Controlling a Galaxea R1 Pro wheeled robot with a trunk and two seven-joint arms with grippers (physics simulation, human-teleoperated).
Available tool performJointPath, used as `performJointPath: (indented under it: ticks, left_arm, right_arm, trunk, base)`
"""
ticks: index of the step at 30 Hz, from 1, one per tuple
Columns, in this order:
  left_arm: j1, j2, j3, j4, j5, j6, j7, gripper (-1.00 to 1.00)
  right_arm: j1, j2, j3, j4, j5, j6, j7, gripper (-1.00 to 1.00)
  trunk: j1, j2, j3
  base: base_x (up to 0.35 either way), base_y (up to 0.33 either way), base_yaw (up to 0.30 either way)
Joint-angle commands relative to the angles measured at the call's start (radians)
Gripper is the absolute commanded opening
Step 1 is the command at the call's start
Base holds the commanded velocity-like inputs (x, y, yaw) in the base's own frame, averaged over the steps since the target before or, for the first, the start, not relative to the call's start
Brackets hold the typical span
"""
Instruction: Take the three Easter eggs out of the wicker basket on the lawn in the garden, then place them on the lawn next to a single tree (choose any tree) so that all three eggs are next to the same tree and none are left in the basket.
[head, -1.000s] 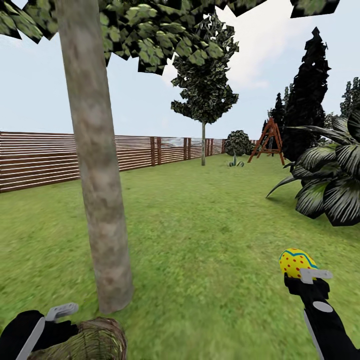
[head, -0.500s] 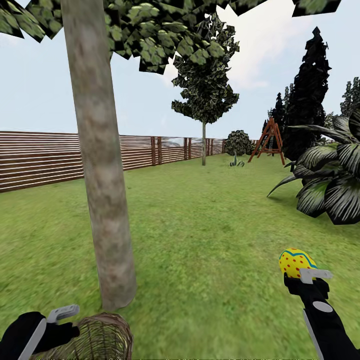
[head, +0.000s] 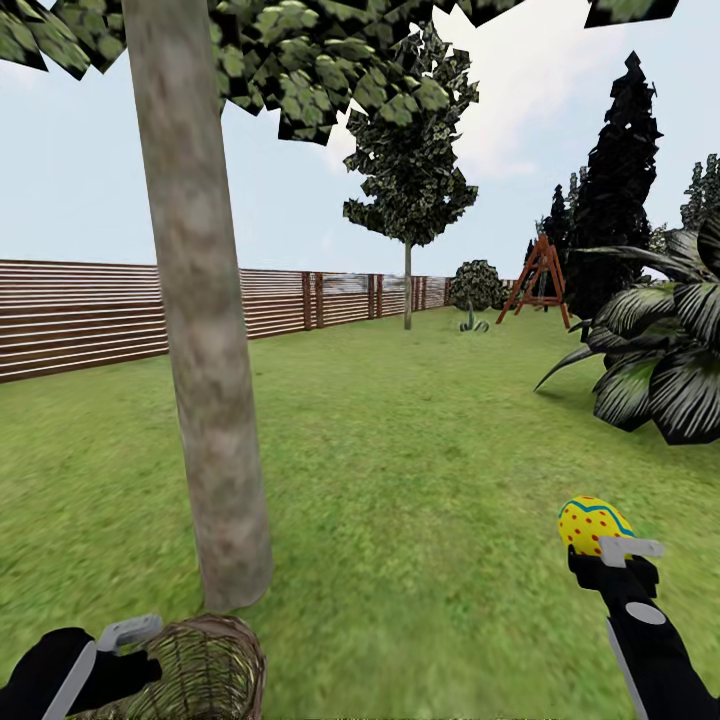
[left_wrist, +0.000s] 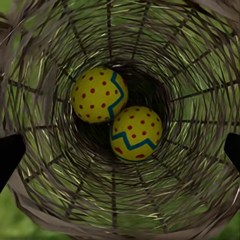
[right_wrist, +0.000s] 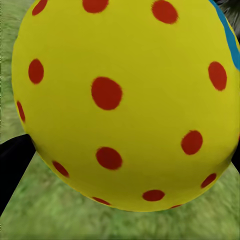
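Nearest, the left hand (head: 120, 640) is open over the wicker basket (head: 200, 670), with two Easter eggs (left_wrist: 99, 95) touching at its bottom. The right hand (head: 615, 555) is clamped on the third egg (head: 590, 522), carried above the lawn (head: 400, 500). The placing step looks to be in hand: next, lower that egg to the grass beside the tree (head: 205, 380) just ahead. Beyond, flat grass runs to a slatted fence (head: 80, 310) and dark conifers (head: 620, 190).
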Motion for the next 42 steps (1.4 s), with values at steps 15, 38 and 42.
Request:
performJointPath:
  ticks: [15, 38, 42]
  left_arm:
    - [-0.001, -0.020, -0.001, 0.000, -0.001, 0.003, -0.002, 1.00]
    - [-0.001, -0.030, -0.002, 0.011, -0.003, 0.003, -0.002, 1.00]
    - [-0.001, -0.030, -0.002, 0.010, -0.003, 0.003, -0.002, 1.00]
  right_arm:
    - [-0.001, 0.002, 0.012, -0.001, 0.009, 0.006, -0.001, -1.00]
    - [-0.001, 0.018, 0.031, 0.000, 0.010, 0.001, -0.002, -1.00]
    - [-0.001, 0.023, 0.031, 0.000, 0.011, 0.000, -0.002, -1.00]
  trunk:
    - [0.057, -0.106, -0.048]
    - [0.100, -0.183, -0.083]
    - [0.115, -0.211, -0.095]
  base:
    - [0.000, 0.000, 0.000]
    - [0.000, 0.000, 0.000]
    - [0.000, 0.000, 0.000]
